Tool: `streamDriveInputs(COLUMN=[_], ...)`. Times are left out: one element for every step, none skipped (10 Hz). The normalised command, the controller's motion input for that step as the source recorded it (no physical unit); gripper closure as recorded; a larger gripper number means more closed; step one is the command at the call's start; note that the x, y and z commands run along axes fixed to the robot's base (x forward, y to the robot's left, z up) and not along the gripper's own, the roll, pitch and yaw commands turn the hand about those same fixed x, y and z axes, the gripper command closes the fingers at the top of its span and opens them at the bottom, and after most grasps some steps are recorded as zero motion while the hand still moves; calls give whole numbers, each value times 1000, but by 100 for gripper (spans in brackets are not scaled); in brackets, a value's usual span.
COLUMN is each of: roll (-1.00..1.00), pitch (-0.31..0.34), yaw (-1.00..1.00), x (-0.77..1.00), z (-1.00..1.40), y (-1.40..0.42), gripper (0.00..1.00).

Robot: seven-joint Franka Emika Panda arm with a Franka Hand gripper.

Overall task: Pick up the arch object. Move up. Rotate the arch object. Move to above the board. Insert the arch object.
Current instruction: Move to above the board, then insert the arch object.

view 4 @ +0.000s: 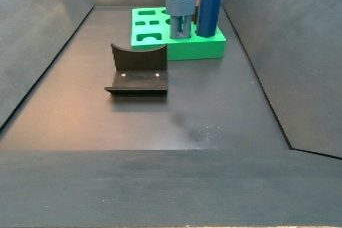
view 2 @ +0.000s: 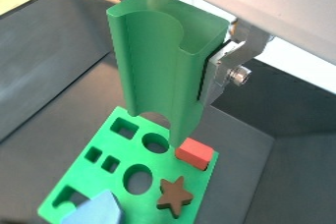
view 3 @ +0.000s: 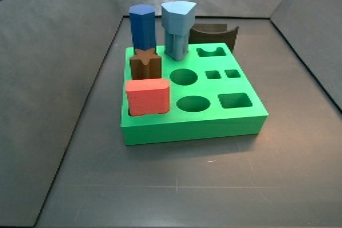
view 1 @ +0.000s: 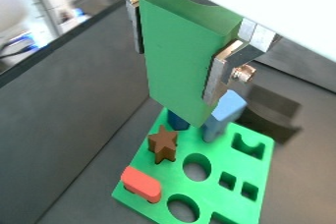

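In a wrist view the gripper (view 1: 178, 71) hangs above the board (view 1: 252, 172). Its fingers (view 1: 221, 75) are closed on a tall green piece, the arch object (view 1: 178, 56), which fills the gap between them and stands upright. Below it on the board sit a brown star block (view 1: 163, 145), a red cube (view 1: 140, 184) and a light blue prism (view 1: 225, 113), with open round and square holes alongside. The dark fixture (view 1: 270, 106) stands just beyond the board's edge.

From the opposite wrist camera the arch object (view 2: 157, 61) shows a curved groove running down one face. One finger (view 2: 213, 75) presses on its side; the finger on the far side is hidden behind it. The board (view 2: 82, 181) lies under it, well apart from its lower end, with the red cube (view 2: 195, 151) and the star block (view 2: 172, 196) seated in it.

In a side view the board (view 3: 194, 127) rests on the dark floor (view 3: 201, 187), carrying the red cube (view 3: 147, 97), the star block (view 3: 146, 65), a dark blue prism (view 3: 142, 27) and the light blue prism (view 3: 178, 27). The fixture (view 3: 214, 34) sits behind it. Neither gripper nor arch object appears here.

In a side view from the opposite end the fixture (view 4: 138, 69) stands nearest, the board (view 4: 201, 47) beyond it with both prisms upright.
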Motion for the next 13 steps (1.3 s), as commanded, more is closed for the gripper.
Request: streamDriveInputs(roll=[56, 59, 0, 0, 63, 0, 0, 0, 0, 0, 0, 0, 0], pitch=[210, 158, -17, -14, -40, 0, 0, 0, 0, 0, 0, 0, 0], yaw=[597, 316, 0, 0, 0, 0, 0, 3, 0, 0, 0, -9, 0], x=[83, 70, 0, -131, 209, 1000, 1000, 1000, 1000, 1000, 1000, 1000, 1000], z=[24, 24, 0, 0, -134, -154, -151, -177, -183, -180, -180, -189, -206], y=[-42, -34, 0, 0, 0, 243, 269, 303, 254, 180, 126, 103, 137], gripper=[100, 100, 100, 100, 100, 100, 100, 100, 100, 100, 100, 100, 100])
